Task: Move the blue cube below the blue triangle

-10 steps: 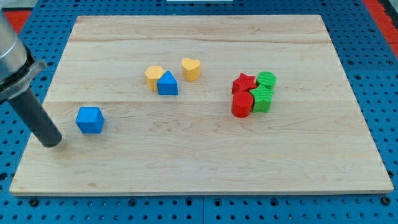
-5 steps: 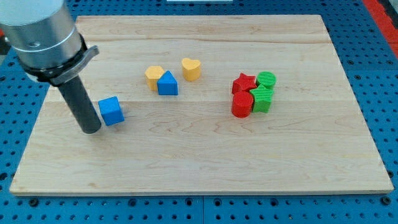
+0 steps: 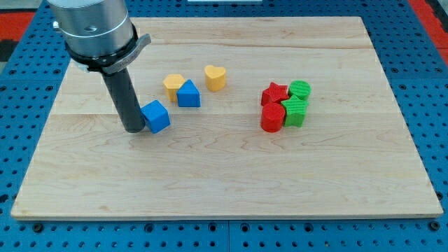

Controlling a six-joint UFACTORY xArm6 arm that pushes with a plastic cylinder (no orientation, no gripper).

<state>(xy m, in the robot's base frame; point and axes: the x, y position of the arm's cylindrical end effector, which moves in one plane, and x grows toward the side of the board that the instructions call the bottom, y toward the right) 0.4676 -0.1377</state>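
The blue cube [image 3: 157,116] lies on the wooden board, turned at an angle, to the lower left of the blue triangle [image 3: 187,94]. My tip [image 3: 134,129] touches the cube's left side. The blue triangle sits against a yellow block [image 3: 173,85] at its upper left. A gap of bare board separates the cube from the triangle.
A yellow heart [image 3: 215,77] lies to the triangle's upper right. At the view's right is a tight cluster: red star [image 3: 274,92], red cylinder [image 3: 271,118], green cylinder [image 3: 300,89], green block [image 3: 295,110]. The wooden board [image 3: 224,182] rests on a blue pegboard.
My tip has moved right and slightly up, pushing the blue cube from the board's left side toward the blue triangle. The cube has turned as it slid. The other blocks have not moved.
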